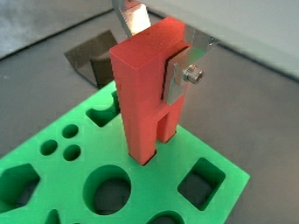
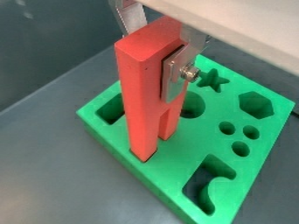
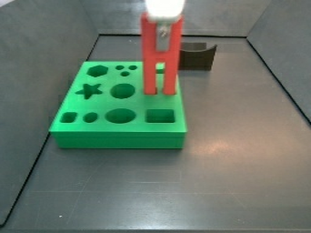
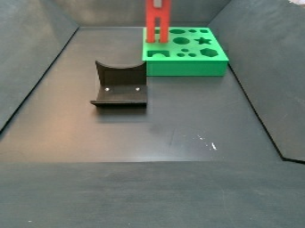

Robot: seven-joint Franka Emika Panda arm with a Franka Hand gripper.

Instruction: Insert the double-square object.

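— Two prongs at the low end of the double-square object [image 1: 149, 96] — where do they sit against the green board [image 1: 70, 179]?

— Right at the board's top face, the bar upright over it. In a side view the double-square object [image 3: 159, 56] stands on the board [image 3: 122, 127] along the edge nearest the dark block [image 3: 198, 56]; how deep the prongs go I cannot tell.

— And the tool?

— The tool [image 2: 158, 52] is clamped on the bar's upper part — one silver finger [image 2: 183, 66] lies flat on its side face in both wrist views.

— The block?

— Off the board, on the desk [image 4: 155, 169], close to the green board [image 4: 186, 55] in a side view, its curved notch up [image 4: 119, 85].
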